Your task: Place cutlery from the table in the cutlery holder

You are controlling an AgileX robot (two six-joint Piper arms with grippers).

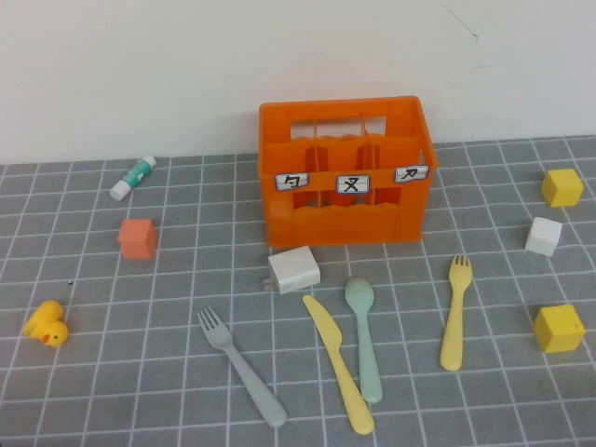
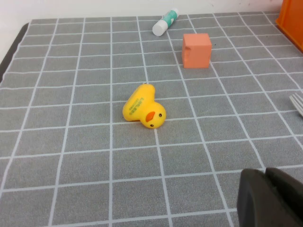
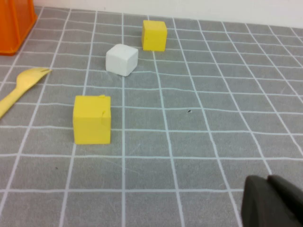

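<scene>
The orange cutlery holder point(image 1: 345, 172) stands at the back middle of the tiled table point(image 1: 140, 372), its compartments holding nothing I can see. In front of it lie a grey fork point(image 1: 240, 365), a yellow knife point(image 1: 337, 363), a pale green spoon point(image 1: 363, 331) and a yellow fork point(image 1: 455, 311). Neither arm shows in the high view. My left gripper point(image 2: 266, 176) is shut and holds nothing, well above the table's near left, short of the yellow duck. My right gripper point(image 3: 269, 181) is shut and holds nothing at the near right, short of the yellow cubes; the yellow fork's point(image 3: 21, 87) head shows there.
A white block point(image 1: 294, 269) sits in front of the crate. On the left are a white-and-green tube point(image 1: 132, 177), an orange-pink cube point(image 1: 138, 238) and a yellow duck point(image 1: 47, 324). On the right are two yellow cubes point(image 1: 562, 187) point(image 1: 559, 328) and a white cube point(image 1: 543, 236).
</scene>
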